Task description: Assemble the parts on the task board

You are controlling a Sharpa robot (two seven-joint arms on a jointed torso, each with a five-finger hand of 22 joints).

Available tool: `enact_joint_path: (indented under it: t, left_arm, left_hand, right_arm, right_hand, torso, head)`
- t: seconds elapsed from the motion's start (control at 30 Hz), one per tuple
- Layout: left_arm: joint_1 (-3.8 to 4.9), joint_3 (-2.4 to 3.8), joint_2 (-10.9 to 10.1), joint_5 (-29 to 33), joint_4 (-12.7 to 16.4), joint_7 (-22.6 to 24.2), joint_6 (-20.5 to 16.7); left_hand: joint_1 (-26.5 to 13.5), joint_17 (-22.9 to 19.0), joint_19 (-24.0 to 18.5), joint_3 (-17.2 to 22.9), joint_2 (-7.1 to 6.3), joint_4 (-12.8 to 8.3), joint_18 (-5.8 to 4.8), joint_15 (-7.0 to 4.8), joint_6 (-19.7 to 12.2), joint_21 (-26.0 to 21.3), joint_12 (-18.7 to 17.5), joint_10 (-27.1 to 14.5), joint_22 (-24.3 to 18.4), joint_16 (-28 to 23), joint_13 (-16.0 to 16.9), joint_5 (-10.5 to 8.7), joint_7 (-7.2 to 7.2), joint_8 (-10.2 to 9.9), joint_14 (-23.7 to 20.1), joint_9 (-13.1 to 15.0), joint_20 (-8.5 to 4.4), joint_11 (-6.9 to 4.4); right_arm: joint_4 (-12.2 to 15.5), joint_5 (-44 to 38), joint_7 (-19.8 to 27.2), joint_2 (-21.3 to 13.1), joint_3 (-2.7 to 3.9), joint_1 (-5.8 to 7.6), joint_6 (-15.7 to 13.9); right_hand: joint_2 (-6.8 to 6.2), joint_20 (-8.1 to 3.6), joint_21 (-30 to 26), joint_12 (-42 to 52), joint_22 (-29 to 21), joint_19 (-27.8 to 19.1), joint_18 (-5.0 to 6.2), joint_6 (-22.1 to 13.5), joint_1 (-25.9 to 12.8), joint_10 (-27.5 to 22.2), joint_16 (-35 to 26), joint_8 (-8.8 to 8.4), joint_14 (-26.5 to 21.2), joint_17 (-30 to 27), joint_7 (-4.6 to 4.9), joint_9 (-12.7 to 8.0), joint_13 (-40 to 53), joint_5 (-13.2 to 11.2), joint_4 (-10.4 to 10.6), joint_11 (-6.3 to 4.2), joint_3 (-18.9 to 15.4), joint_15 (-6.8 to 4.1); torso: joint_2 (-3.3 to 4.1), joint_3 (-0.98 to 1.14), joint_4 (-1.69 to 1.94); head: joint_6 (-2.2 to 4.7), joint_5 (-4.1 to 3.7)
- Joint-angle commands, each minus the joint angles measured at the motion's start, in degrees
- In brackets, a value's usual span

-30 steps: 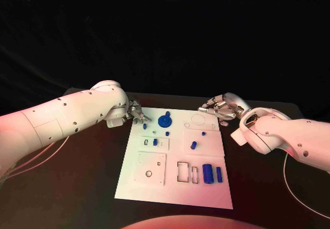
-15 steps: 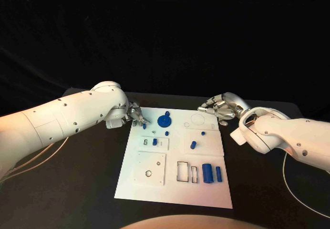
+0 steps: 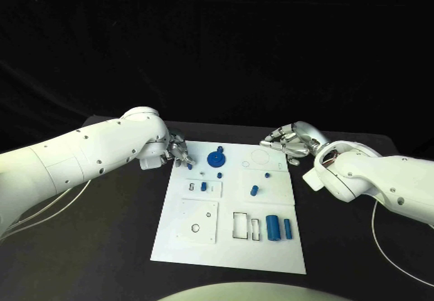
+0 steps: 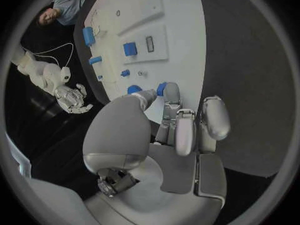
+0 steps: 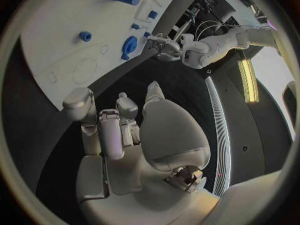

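The white task board (image 3: 199, 248) lies in the middle of the table. My left hand (image 3: 174, 152) is at its far left corner, where thumb and a fingertip (image 4: 170, 92) pinch a small blue part (image 3: 189, 166) (image 4: 161, 88) that still sits at the board. A blue gear (image 3: 217, 158) stands just to the right of it. My right hand (image 3: 290, 143) hovers at the board's far right corner, fingers apart and loosely curved (image 5: 125, 130), holding nothing. Close to it is a printed circle (image 3: 257, 155) with nothing in it.
More blue parts sit on the board: a small block (image 3: 204, 186), two pegs (image 3: 255, 190) (image 3: 267, 175), and a thick cylinder (image 3: 272, 228) beside a thinner one (image 3: 288, 229) near the front right. A square plate with holes (image 3: 199, 221) is at the front left.
My left hand's fingers have barely moved at the board's far left corner and are still closed on the small blue part. The right hand has not moved.
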Motion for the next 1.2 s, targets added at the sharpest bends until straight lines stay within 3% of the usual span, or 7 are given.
enact_joint_path:
  t: [0.03, 0.2, 0.47, 0.8, 0.87, 0.93, 1.2]
  left_arm:
    - [0.00, 0.01, 0.21, 1.36, 0.00, 0.86, -0.30]
    - [0.00, 0.00, 0.22, 2.24, -0.05, 1.21, -1.30]
    - [-0.06, 0.10, -0.70, 4.69, 0.89, 1.32, -2.77]
    - [-0.07, 0.40, -5.63, 9.41, 7.51, 1.22, -5.29]
    - [-0.07, 0.44, -6.96, 9.91, 9.52, 2.06, -5.70]
    - [-0.09, 0.46, -7.92, 10.05, 11.02, 2.92, -6.07]
    - [-1.34, 0.45, -11.09, 7.02, 16.31, 5.81, -8.32]
  left_hand:
    - [1.73, 8.63, 0.13, 1.65, 0.01, -0.11, 0.23, -0.52, -0.49, -0.37, -0.38, 0.09, 0.11, -0.29, -0.18, -0.01, -0.21, 0.73, 4.18, 0.28, -0.53, -0.35]
    - [6.33, 8.72, 0.20, 7.95, -0.44, -1.57, 0.20, -0.73, -1.70, -0.31, -0.59, 0.52, 0.38, -0.25, -0.78, -0.14, -0.40, 3.53, 4.23, 1.71, -0.73, -0.59]
    - [6.50, 8.74, 0.12, 13.59, -1.36, -2.79, 0.20, -0.71, -2.82, -0.30, -0.57, 1.04, 0.43, -0.25, -1.16, -0.10, -0.48, 6.67, 4.25, 3.77, -0.72, -0.63]
    - [5.66, 9.17, 0.23, 16.56, -2.45, -3.79, 0.19, -0.85, -3.12, -0.22, -0.29, 1.53, 0.61, -0.05, -1.23, 0.11, -0.62, 8.23, 4.41, 4.60, -0.83, -0.79]
    - [5.27, 9.32, 0.35, 17.95, -3.06, -4.36, 0.16, -0.95, -3.10, -0.14, -0.17, 1.77, 0.77, 0.02, -1.26, 0.22, -0.69, 8.72, 4.47, 4.78, -0.92, -0.88]
    - [4.77, 9.57, 0.59, 21.41, -4.65, -5.69, 0.09, -1.13, -2.77, 0.06, -0.06, 2.07, 1.10, 0.13, -1.33, 0.41, -0.70, 9.36, 4.57, 4.89, -1.09, -0.99]
    - [3.76, 9.70, 1.09, 23.62, -5.69, -6.57, -0.03, -1.24, -2.37, 0.42, 0.20, 2.68, 1.83, 0.19, -1.24, 0.57, -0.88, 9.86, 4.62, 4.92, -1.23, -1.17]
  right_arm:
    - [0.00, -0.21, 0.37, 0.05, 0.00, -0.04, 0.42]
    - [-0.03, -0.21, 0.36, 0.05, 0.00, -0.05, 0.48]
    - [-0.10, -0.21, 0.34, 0.04, 0.00, -0.07, 0.62]
    - [-0.17, -0.21, 0.29, -0.13, -0.01, -0.10, 0.69]
    - [-0.19, -0.21, 0.28, -0.15, -0.01, -0.11, 0.70]
    - [-0.19, -0.20, 0.28, -0.16, -0.01, -0.12, 0.71]
    - [-0.21, -0.19, 0.25, -0.28, -0.03, -0.20, 0.81]
  right_hand:
    - [0.56, 0.12, -0.06, 0.29, 0.12, 0.30, 0.57, -0.26, 0.34, -0.04, -0.28, 0.39, 2.15, 0.04, 0.01, -0.08, -0.04, 0.35, 0.08, -0.02, -0.36, -0.18]
    - [0.63, 0.12, -0.08, 0.34, 0.12, 0.30, 0.57, -0.26, 0.43, 0.00, -0.31, 0.43, 2.14, -0.01, 0.00, -0.09, 0.00, 0.48, 0.08, -0.02, -0.41, -0.19]
    - [0.72, 0.11, -0.13, 0.35, 0.11, 0.29, 0.58, -0.26, 0.53, -0.02, -0.31, 0.47, 2.14, 0.01, 0.00, -0.09, -0.03, 0.69, 0.08, -0.03, -0.49, -0.19]
    - [0.76, 0.11, -0.16, 0.34, 0.10, 0.29, 0.59, -0.27, 0.59, -0.04, -0.33, 0.50, 2.13, -0.02, -0.01, -0.10, -0.06, 0.85, 0.09, -0.03, -0.57, -0.19]
    - [0.76, 0.11, -0.16, 0.34, 0.10, 0.29, 0.59, -0.27, 0.59, -0.04, -0.33, 0.50, 2.13, -0.02, -0.01, -0.10, -0.06, 0.85, 0.09, -0.03, -0.57, -0.19]
    - [0.76, 0.11, -0.16, 0.34, 0.10, 0.29, 0.59, -0.27, 0.59, -0.04, -0.33, 0.50, 2.13, -0.02, -0.01, -0.10, -0.06, 0.85, 0.09, -0.03, -0.57, -0.19]
    - [0.76, 0.11, -0.16, 0.34, 0.10, 0.29, 0.59, -0.27, 0.59, -0.04, -0.33, 0.50, 2.13, -0.02, -0.01, -0.10, -0.06, 0.85, 0.09, -0.03, -0.57, -0.19]
  torso:
    - [-0.01, 0.00, 0.02]
    - [-0.02, -0.02, 0.04]
    - [-0.07, -0.01, -0.03]
    - [-0.31, 0.14, 0.22]
    - [-0.41, 0.20, 0.26]
    - [-0.47, 0.22, 0.29]
    - [-0.70, 0.26, 0.43]
  head:
    - [-0.06, 0.00]
    - [-0.18, 0.08]
    - [-0.10, 0.08]
    - [-0.26, 0.27]
    - [-0.27, 0.28]
    - [-0.35, 0.29]
    - [-0.63, 0.33]
